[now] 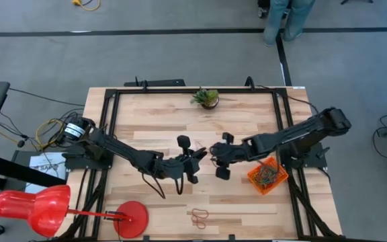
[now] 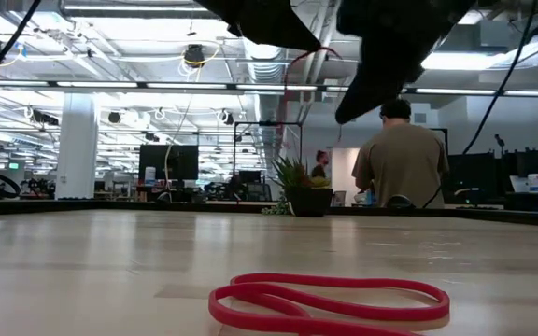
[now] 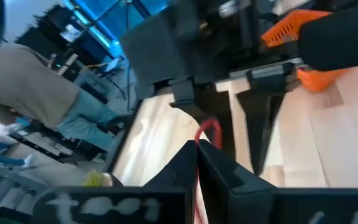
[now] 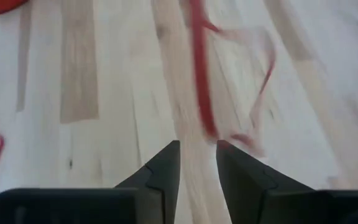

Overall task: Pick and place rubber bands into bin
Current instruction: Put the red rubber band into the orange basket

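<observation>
Above the middle of the table my left gripper (image 1: 201, 158) is shut on a red rubber band (image 3: 210, 129). My right gripper (image 1: 215, 153) faces it closely from the right, open, with nothing between its fingers (image 4: 197, 146). In the right wrist view the red band (image 4: 202, 93) shows blurred just ahead of those fingers. The orange bin (image 1: 267, 176) sits by the table's right edge with several rubber bands in it. One more rubber band (image 1: 199, 216), a red one, lies flat near the front edge, and the low view shows it up close. My left gripper pinches the red band between its two shut fingertips (image 3: 197, 149). A short loop of the band (image 3: 211, 127) stands out beyond the tips, toward my right gripper. The fingers reach out nearly level from the table's left. The band is clear of the table.
A small potted plant (image 1: 207, 98) stands at the far edge. A round red disc (image 1: 132, 218) sits at the front left, next to a red lamp head. A person (image 2: 400, 163) stands beyond the table. Bare wood lies between the grippers and the front band.
</observation>
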